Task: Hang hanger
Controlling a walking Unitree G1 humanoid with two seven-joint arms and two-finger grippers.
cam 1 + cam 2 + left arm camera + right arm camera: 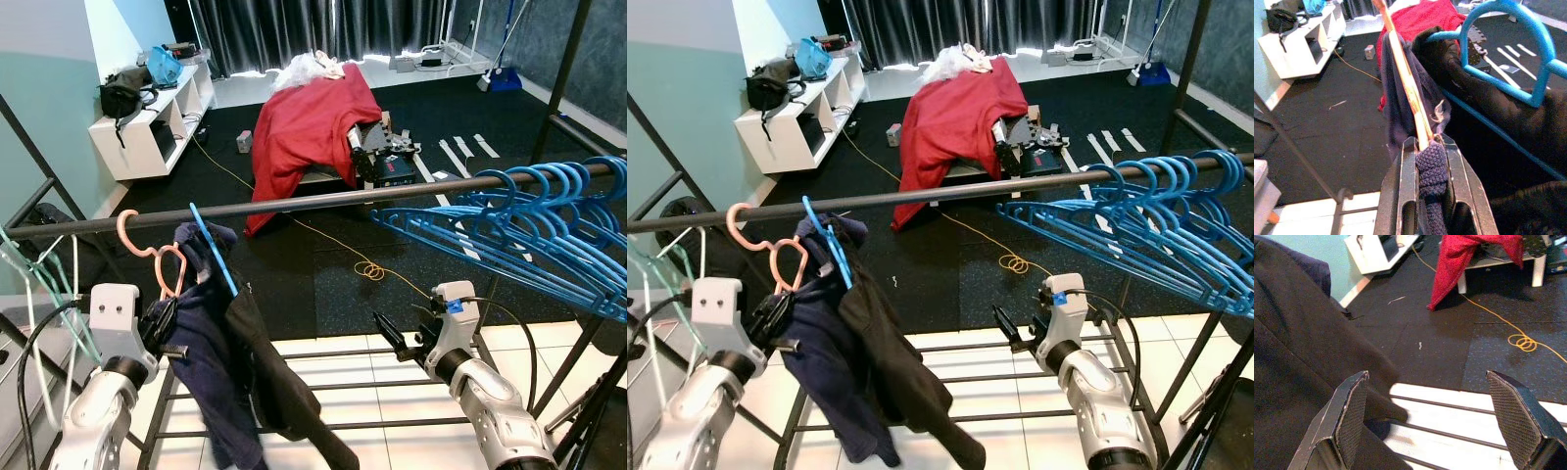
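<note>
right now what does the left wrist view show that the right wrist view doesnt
Left wrist view alone: the left gripper shut on the pink hanger and a fold of the navy garment, with the blue hanger looped over the black garment beside it.

Right wrist view alone: the right gripper open with nothing between its fingers, white tiles crossed by the rack's lower bars, and a coiled yellow cable on the dark floor.

Both: the black garment, the red cloth draped further back, and the white shelf unit.

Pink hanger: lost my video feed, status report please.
Left gripper jaws shut on pink hanger, hook over rail. Right gripper open, holding nothing. Dark garments draped alongside, blue hangers further right.
</note>
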